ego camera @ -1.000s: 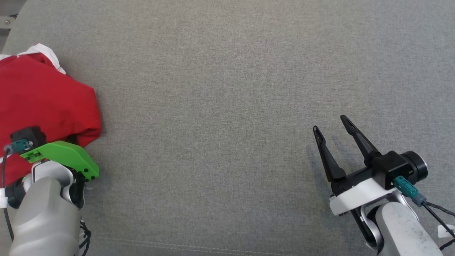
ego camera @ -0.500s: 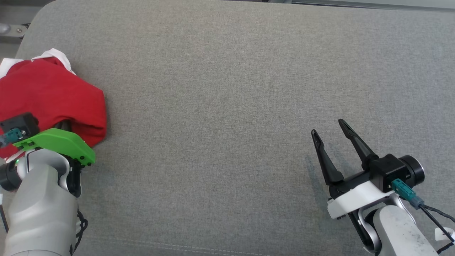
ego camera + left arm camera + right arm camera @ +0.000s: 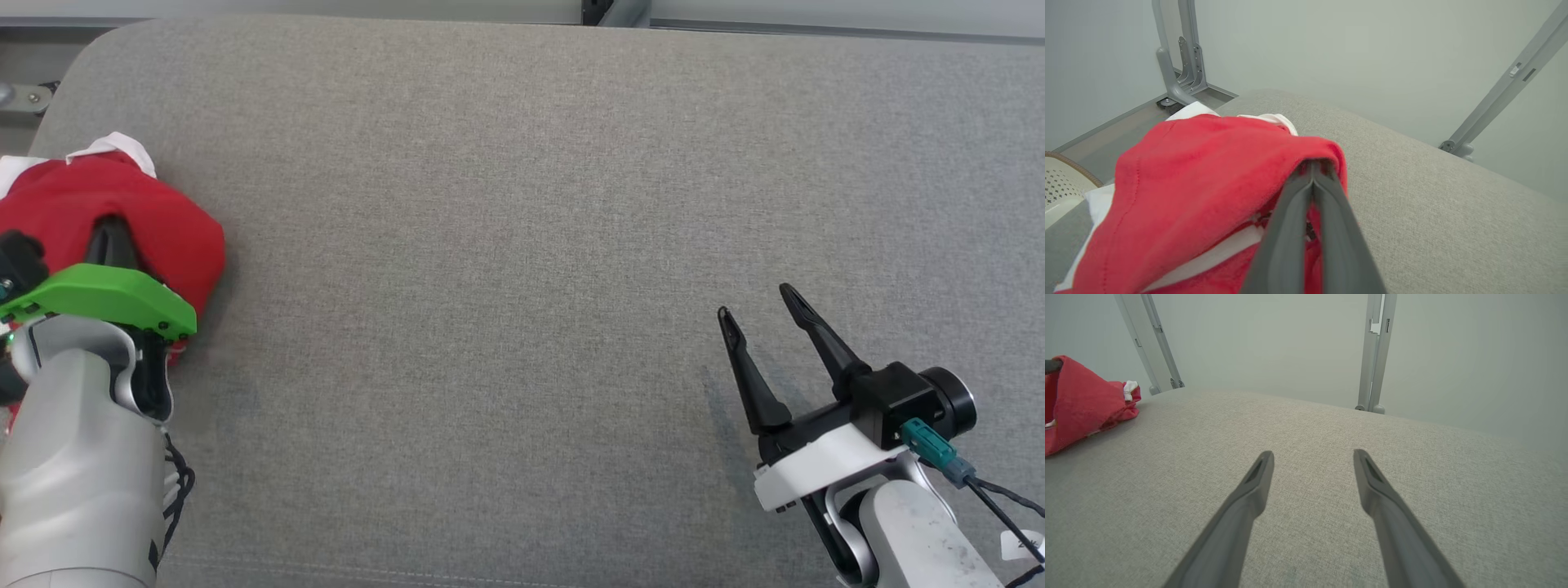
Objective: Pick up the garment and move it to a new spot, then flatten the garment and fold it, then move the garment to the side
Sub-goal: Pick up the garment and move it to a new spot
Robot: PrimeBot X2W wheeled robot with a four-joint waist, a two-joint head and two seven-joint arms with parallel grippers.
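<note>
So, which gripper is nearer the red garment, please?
Left. The left gripper is shut on the red garment; the right gripper hangs open far across the grey surface.

One red garment [image 3: 181, 235], one left end effector [image 3: 1312, 166], one right end effector [image 3: 754, 300], one grey surface [image 3: 490, 245].

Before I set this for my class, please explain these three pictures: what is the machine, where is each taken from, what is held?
It is a wheeled robot with two arms, each ending in a two-fingered hand. One picture looks down from its head; the other two look along each hand from its wrist. A red garment with white trim lies bunched at the left edge of a grey fabric surface. The left hand is shut on a fold of it. The right hand is open and empty.
</note>
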